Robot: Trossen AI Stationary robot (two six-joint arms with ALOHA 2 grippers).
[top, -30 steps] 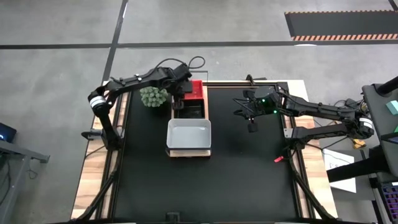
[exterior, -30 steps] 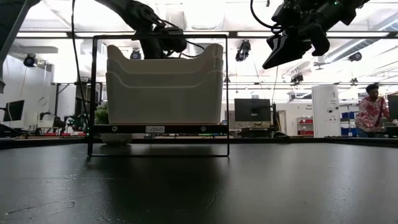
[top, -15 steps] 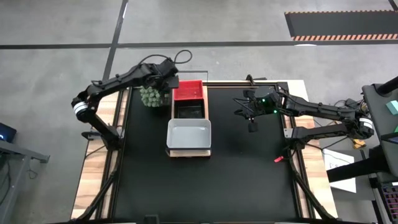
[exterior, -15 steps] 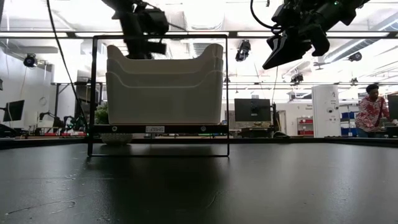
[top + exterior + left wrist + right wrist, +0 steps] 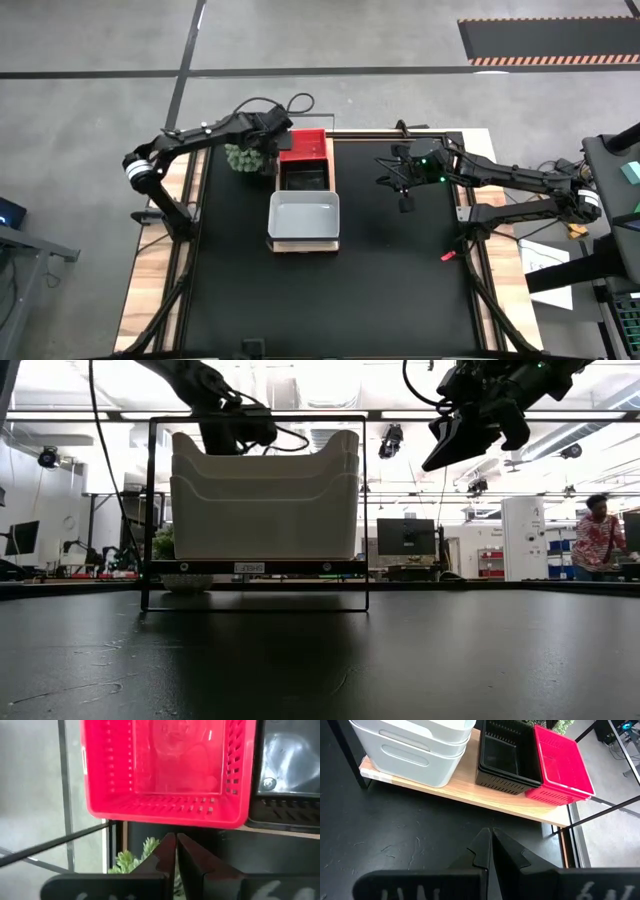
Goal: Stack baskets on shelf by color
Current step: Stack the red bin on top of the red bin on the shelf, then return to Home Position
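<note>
A large black tabletop (image 5: 330,300) carries a long narrow light-wood plank shelf (image 5: 490,802) with a thin dark wire frame (image 5: 150,510) at its ends. All the baskets in sight sit on this shelf in three stacks, one colour each. At one end stands the stack of white plastic rectangular baskets (image 5: 415,747); the low view shows three nested rims there (image 5: 265,480), and the top one looks empty from above (image 5: 304,218). In the middle is the stack of black slotted plastic baskets (image 5: 507,760), nested so closely that their number cannot be counted; the top one holds nothing visible. At the far end sits the stack of red slotted plastic baskets (image 5: 560,767), its count likewise unclear, its top basket empty (image 5: 170,765).

The left gripper (image 5: 175,852) hovers just above and beside the red stack, near the shelf's far end, its two dark fingers pressed together on nothing. The right gripper (image 5: 491,847) hangs over bare tabletop to the right of the shelf, well apart from it, fingers also pressed together and empty.

A small green ball-shaped plant (image 5: 243,156) sits just beside the red stack, under the left arm. One person (image 5: 597,540) stands in the room beyond the table.
</note>
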